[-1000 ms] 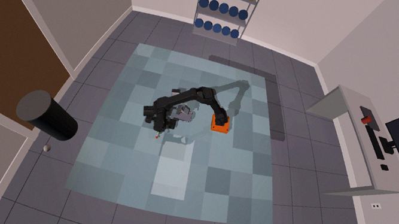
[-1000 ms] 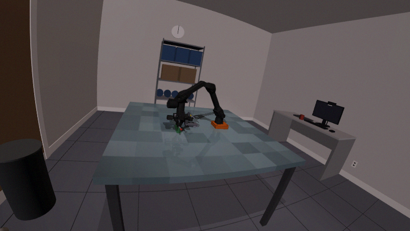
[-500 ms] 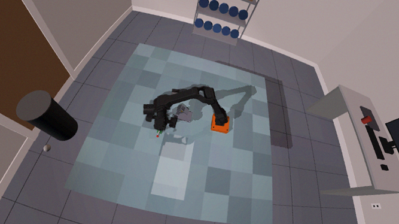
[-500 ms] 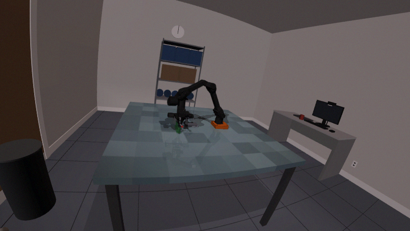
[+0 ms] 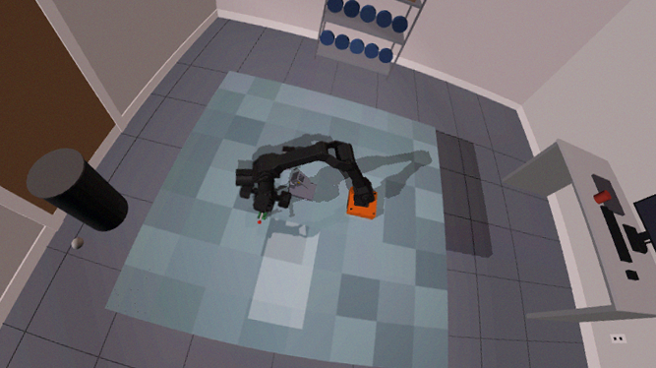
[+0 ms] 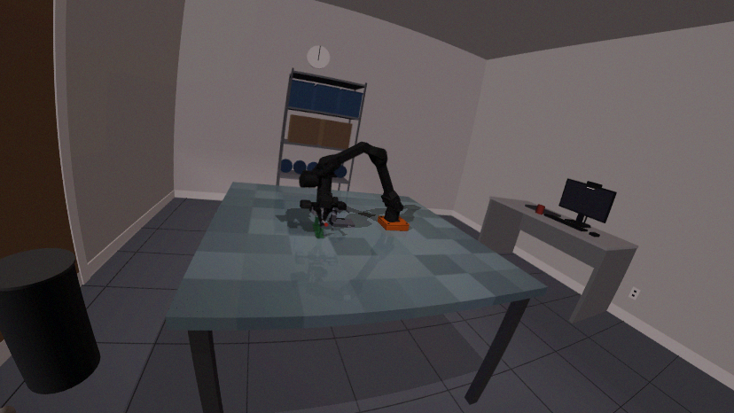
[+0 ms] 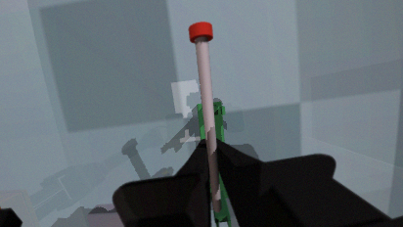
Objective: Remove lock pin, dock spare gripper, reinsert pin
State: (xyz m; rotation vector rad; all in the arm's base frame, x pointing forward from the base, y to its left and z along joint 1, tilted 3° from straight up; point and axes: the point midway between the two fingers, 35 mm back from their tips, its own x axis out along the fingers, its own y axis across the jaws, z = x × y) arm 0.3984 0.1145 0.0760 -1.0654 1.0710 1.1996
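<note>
My gripper [image 7: 208, 142] [image 5: 262, 209] [image 6: 320, 223] is shut on the lock pin [image 7: 205, 88], a thin grey shaft with a red head [image 7: 201, 31] [image 5: 259, 222]. The pin sticks out ahead of the black fingers, low over the table. A green piece [image 7: 219, 117] [image 6: 318, 230] runs along the pin between the fingers; I cannot tell what it belongs to. The grey mount [image 5: 301, 183] [image 6: 343, 220] stands on the table just behind the gripper, towards the arm's base. The spare gripper is too small and too hidden by the arm to make out.
The arm's orange base [image 5: 362, 206] [image 6: 394, 223] sits right of the mount. The table [image 5: 302, 305] [image 6: 359, 287] has a checkered blue-grey top. A shelf, a desk with a monitor and a black bin stand off the table.
</note>
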